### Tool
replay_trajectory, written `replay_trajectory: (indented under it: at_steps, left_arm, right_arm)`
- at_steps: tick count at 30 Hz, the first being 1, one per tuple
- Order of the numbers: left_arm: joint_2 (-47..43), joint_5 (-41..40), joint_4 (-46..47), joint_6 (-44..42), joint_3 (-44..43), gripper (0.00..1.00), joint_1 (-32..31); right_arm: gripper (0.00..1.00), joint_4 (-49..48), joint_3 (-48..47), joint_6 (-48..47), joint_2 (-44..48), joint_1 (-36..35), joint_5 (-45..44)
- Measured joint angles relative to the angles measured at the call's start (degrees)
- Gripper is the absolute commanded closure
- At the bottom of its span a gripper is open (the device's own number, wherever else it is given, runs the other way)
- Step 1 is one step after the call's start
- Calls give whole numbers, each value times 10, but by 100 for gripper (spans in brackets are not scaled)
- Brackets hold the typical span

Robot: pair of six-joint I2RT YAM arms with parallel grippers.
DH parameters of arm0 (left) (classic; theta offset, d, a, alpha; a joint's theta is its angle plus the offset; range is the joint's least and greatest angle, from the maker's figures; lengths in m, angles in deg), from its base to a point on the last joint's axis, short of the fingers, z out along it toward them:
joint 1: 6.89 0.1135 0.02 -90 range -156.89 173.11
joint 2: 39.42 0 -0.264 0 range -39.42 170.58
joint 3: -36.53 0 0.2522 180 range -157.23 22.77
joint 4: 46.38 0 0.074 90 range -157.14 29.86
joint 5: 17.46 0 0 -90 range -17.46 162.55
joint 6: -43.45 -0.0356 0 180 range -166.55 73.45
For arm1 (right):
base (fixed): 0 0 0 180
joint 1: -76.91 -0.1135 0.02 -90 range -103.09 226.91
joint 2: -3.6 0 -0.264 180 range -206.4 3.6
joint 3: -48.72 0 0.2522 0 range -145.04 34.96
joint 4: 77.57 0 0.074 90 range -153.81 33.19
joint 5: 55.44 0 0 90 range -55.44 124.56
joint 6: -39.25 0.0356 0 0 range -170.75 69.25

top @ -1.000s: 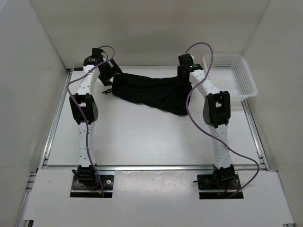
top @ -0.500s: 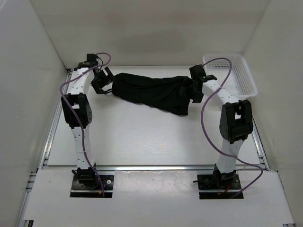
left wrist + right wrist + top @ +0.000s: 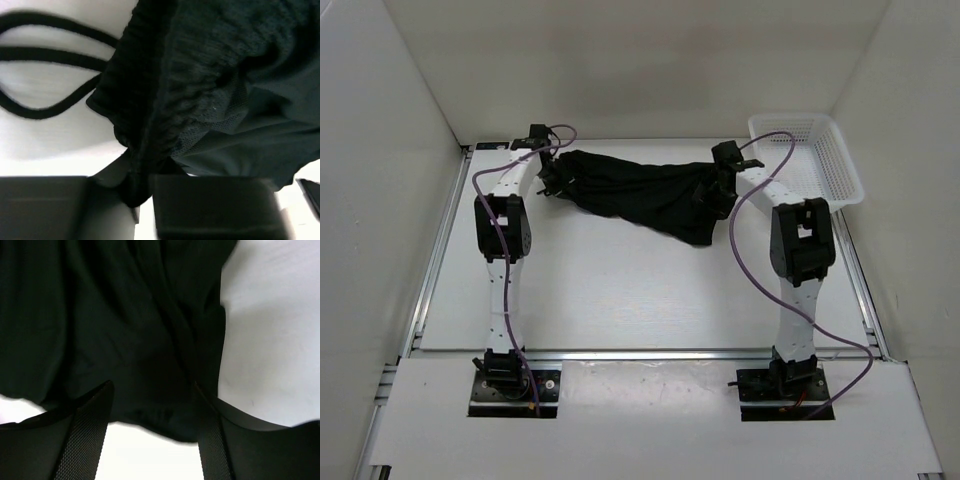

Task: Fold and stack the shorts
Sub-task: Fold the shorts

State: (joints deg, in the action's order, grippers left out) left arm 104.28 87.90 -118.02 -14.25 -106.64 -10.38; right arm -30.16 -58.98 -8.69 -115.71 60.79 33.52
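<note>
Two arms reach to the far side of the white counter (image 3: pixel 620 290), one at each end of the black shorts (image 3: pixel 640 192). The shorts lie as a crumpled band across the far part of the counter. They run from a narrow left end to a wider lobe that hangs nearer on the right, and sit apart from the white mesh basket (image 3: pixel 807 119) in the far right corner.

Left gripper (image 3: pixel 548 178): set at the left end of the garment. The left wrist view shows the jaws closed on a gathered fold of the ribbed waistband. The cloth is pinched in the narrow gap between them and spreads out beyond. A black cord (image 3: pixel 55 54) loops over the bare counter just beside that edge.

Right gripper (image 3: pixel 712 190): set at the right end of the garment. The right wrist view shows the jaws standing apart, with one of the fingers (image 3: pixel 85 440) on either side of a rounded edge of the cloth. White counter is visible between them on the near side of that edge, so they straddle the fabric without pinching it.
</note>
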Motion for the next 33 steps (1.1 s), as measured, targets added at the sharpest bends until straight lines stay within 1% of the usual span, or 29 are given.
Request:
replay_trajectory:
  at_steps: [2,4,8,9,11,12,15,17,20,22,25,29,30,31,32,33]
  left_arm:
    - [4,3,3,3,-9,90,0]
    - [4,3,4,4,-8,90,1]
    - [-8,-4,15,11,23,90,2]
    - [-18,-9,21,13,44,90,2]
    - [-45,-18,24,17,91,90,2]
    - [-62,-23,28,18,117,90,2]
    - [-141,-46,38,22,231,90,1]
    - [-204,-57,49,27,316,90,0]
    - [-304,-68,60,38,446,90,-2]
    - [-359,-75,58,46,517,90,-5]
    - [-407,-90,57,52,583,90,-10]
    - [-418,-103,59,58,609,90,-12]
    - [-418,-104,61,59,610,90,-13]
    - [-418,-105,62,59,611,90,-14]
    - [-418,-107,63,60,611,90,-15]
    - [-419,-110,65,61,611,90,-18]
  right_arm:
    - [35,-3,-6,1,-22,-2,0]
    - [39,-1,-7,2,-40,-3,0]
    - [77,-2,-20,-2,-48,-4,0]
    - [92,-2,-20,-2,-48,-5,-1]
    - [99,-2,-18,-4,-48,-7,-3]
    - [100,-3,-15,-5,-48,-8,-5]
    - [100,-14,21,-8,-35,-10,-15]
    - [100,-18,55,-18,-9,-11,-26]
    - [86,-14,113,-29,33,-15,-42]
    - [83,-11,143,-38,58,-18,-52]
    - [83,-5,178,-50,90,-20,-69]
    - [83,0,189,-63,116,-21,-90]
    - [77,-1,189,-65,122,-22,-93]
    - [70,-1,189,-68,128,-23,-96]
    - [54,-1,189,-71,134,-25,-97]
    - [48,-2,189,-73,139,-28,-97]
